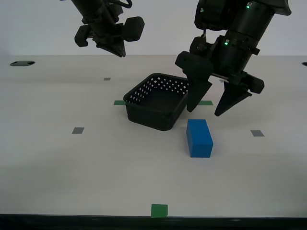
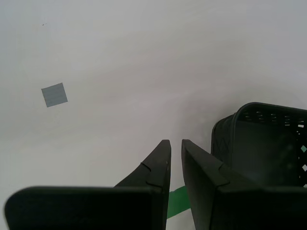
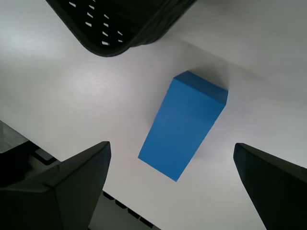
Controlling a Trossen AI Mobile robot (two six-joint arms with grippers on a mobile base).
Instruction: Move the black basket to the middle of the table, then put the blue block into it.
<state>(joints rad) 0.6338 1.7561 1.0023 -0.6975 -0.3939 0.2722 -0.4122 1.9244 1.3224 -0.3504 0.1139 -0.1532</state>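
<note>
- The black basket [image 1: 157,101] sits on the surface [image 1: 96,167] just above the centre of the exterior view, astride the green tape strip [image 1: 119,102], which shows at both of its sides. I judge the first step done, or as good as done.
- The basket looks empty; only its dark floor and perforated walls show.
- The blue block [image 1: 199,138] lies flat on the surface, just below and right of the basket's near corner, close to it but not touching. The second step is still to do.
- My first pincer [image 1: 216,103], at upper right of the exterior view, hangs above and slightly behind the block with its jaws spread wide and nothing between them. In the first wrist view the block [image 3: 184,125] lies between the two fingers, clear of both, with the basket's rim [image 3: 120,45] at the top of the frame.
- My second pincer [image 1: 109,36], at upper left of the exterior view, is raised well above the surface and holds nothing. In the second wrist view its fingers [image 2: 158,167] stand nearly together with a narrow slit between them, and the basket [image 2: 261,143] sits at lower right.
- What is left, as I judge it: descend over the block, close on it, lift it and release it inside the basket.
- Grey squares [image 1: 77,130] and a green square [image 1: 159,210] mark the surface elsewhere, clear of the work.
</note>
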